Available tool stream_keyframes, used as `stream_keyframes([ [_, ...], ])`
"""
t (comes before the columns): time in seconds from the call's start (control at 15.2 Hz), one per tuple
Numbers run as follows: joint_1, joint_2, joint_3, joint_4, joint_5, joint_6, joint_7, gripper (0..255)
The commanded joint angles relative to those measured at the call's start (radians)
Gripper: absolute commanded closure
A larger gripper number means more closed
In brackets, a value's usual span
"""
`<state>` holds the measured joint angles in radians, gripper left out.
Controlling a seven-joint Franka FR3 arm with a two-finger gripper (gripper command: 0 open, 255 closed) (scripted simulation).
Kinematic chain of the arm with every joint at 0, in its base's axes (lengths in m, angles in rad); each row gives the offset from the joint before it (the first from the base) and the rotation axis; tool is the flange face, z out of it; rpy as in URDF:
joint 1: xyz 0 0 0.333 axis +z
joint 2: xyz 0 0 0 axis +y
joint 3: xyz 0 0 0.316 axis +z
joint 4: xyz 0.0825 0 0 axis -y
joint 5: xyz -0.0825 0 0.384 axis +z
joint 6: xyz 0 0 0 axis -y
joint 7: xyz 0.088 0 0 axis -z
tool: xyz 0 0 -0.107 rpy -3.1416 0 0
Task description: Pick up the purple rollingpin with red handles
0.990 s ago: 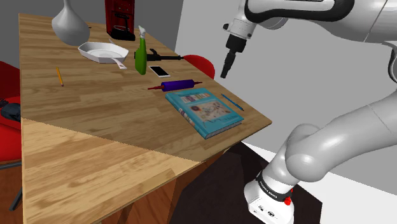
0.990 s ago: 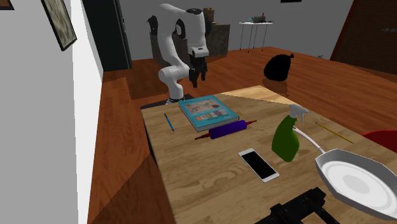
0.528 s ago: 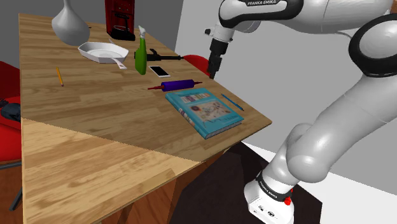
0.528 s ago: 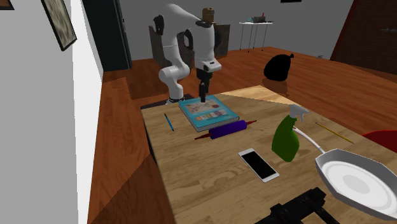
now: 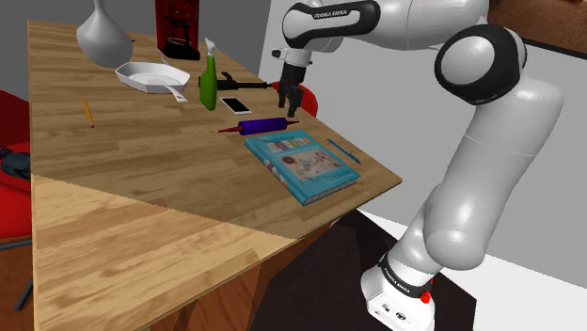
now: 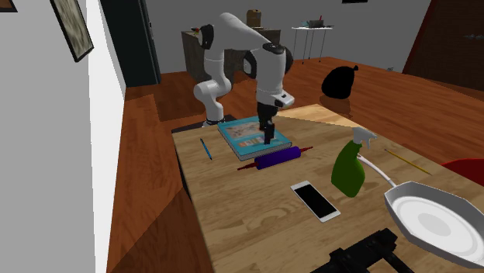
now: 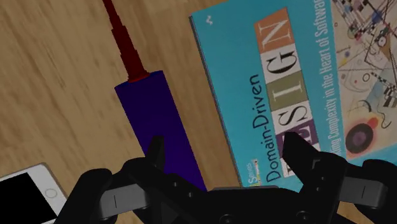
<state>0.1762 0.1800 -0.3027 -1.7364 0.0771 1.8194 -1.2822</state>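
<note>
Swinging in over the pale wooden desk point(image 5: 141, 160) from beyond its stand-side edge, the all-black two-finger gripper point(image 5: 287, 97) has in the last second dropped from high and well clear of the tabletop to a low hover. It now hangs near the dark purple cylindrical rolling pin with slim dark red handles point(image 5: 261, 125).

The pin lies flat a little way in from that edge, just beside the teal illustrated book point(image 5: 301, 162) on the side away from the stand. It runs roughly parallel to the book's short side. A white-framed, black-screened smartphone point(image 5: 236, 104) lies farther in towards the desk's middle.

In the wrist view the gripper point(image 7: 226, 149) is spread wide with nothing between its black fingers point(image 7: 156, 149). The rolling pin point(image 7: 156, 114) runs down towards one finger, not through the gap, and the book point(image 7: 286, 76) sits under the other.

So the approach looks nearly done, but by my reading the hand is off-centre towards the book. It probably needs a small shift towards the smartphone point(image 7: 25, 191) before descending. Otherwise one finger may land on the barrel, or the other may catch the cover.
</note>
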Motion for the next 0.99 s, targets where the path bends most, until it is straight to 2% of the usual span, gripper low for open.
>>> stream_keyframes([
  [0.0, -0.004, 0.087, 0.013, 0.085, 0.012, -0.005, -0.080, 0],
  [0.2, -0.012, 0.207, 0.040, 0.211, 0.020, -0.020, -0.181, 0],
  [0.86, -0.012, 0.233, 0.045, 0.146, 0.027, 0.071, -0.189, 0],
  [0.92, -0.012, 0.234, 0.046, 0.146, 0.027, 0.071, -0.188, 255],
])
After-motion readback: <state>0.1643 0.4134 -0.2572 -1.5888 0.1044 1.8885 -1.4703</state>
